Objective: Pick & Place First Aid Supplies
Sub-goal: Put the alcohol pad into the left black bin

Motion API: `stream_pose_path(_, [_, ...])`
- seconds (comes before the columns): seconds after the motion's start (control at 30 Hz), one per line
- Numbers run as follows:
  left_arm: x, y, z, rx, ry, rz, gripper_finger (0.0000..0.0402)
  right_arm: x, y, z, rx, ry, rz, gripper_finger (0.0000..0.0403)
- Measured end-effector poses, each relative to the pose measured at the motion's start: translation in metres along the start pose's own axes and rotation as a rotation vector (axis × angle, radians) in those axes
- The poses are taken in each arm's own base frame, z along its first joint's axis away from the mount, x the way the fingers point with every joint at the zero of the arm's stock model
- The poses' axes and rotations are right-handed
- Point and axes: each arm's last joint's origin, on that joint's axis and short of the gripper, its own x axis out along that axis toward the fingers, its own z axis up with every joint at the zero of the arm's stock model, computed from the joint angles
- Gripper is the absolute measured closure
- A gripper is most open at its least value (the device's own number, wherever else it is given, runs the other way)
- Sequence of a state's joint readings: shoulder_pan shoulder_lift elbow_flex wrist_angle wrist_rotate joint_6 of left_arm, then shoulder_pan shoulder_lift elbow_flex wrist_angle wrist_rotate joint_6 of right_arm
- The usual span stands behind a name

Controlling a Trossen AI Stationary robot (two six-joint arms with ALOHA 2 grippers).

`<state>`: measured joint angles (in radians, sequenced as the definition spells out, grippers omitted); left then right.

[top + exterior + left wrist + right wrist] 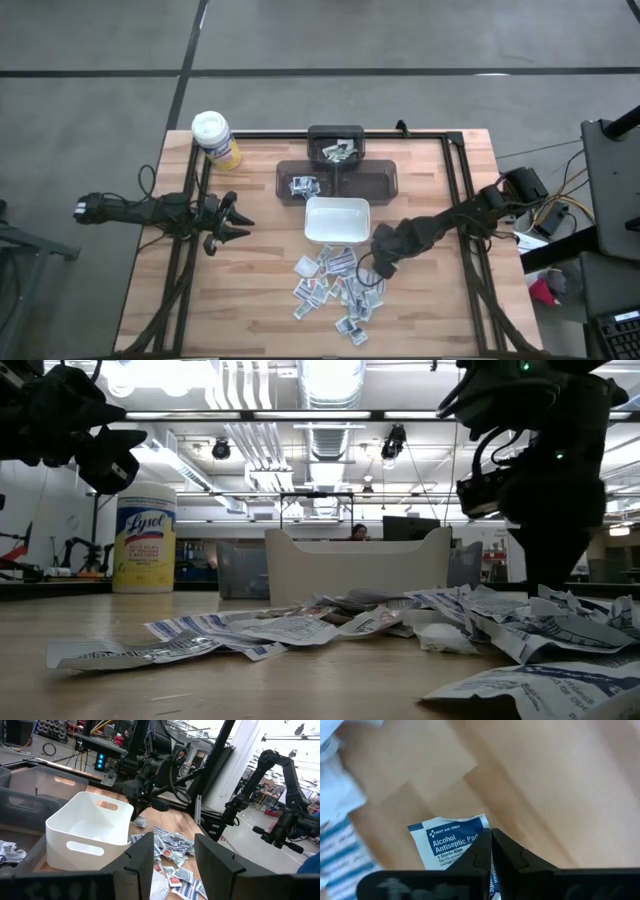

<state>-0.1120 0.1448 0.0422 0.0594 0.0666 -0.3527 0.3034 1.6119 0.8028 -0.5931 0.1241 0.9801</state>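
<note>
Where the high view looks down on the wooden tabletop [250,280], a white dish [337,221] stands empty, and behind it two dark bins [336,180] hold a few packets each. A yellow canister [216,140] stands at the far left corner. The first aid packets [335,285] lie scattered in a heap just in front of the dish. The right gripper [381,268] is low at the right edge of this heap; the left gripper [240,226] waits to the left of the dish.

From table height, the low view shows the packets as flat crumpled white sheets with blue print, and also the room with ceiling lights behind.

The left wrist view shows that the left fingers [145,855] are spread apart with nothing between them.

Only the right wrist view lets us read one packet [451,841], blue and white, "Alcohol Antiseptic Pad". The right fingers [481,855] are pressed together, pinching its edge.
</note>
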Motion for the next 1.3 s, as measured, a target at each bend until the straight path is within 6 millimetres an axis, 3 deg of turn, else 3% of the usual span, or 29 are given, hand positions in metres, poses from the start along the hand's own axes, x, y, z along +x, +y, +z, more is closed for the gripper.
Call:
stream_pose_path(0.27, [0.0, 0.0, 0.0, -0.012, 0.0, 0.0, 0.0266, 0.0013, -0.0048, 0.0042, 0.14, -0.054, -0.043, 0.0395])
stream_pose_path(0.6, [0.0, 0.0, 0.0, -0.017, 0.0, 0.0, 0.0266, 0.0005, -0.0052, 0.002, 0.101, -0.007, -0.013, 0.039])
stream_pose_path(1.0, [0.0, 0.0, 0.0, -0.019, 0.0, 0.0, 0.0266, -0.0021, -0.0047, 0.001, 0.048, 0.023, 0.011, 0.0307])
stream_pose_path(1.3, [0.0, 0.0, 0.0, -0.019, 0.0, 0.0, 0.0266, -0.0066, 0.0002, 0.0021, -0.037, 0.074, 0.075, 0.0276])
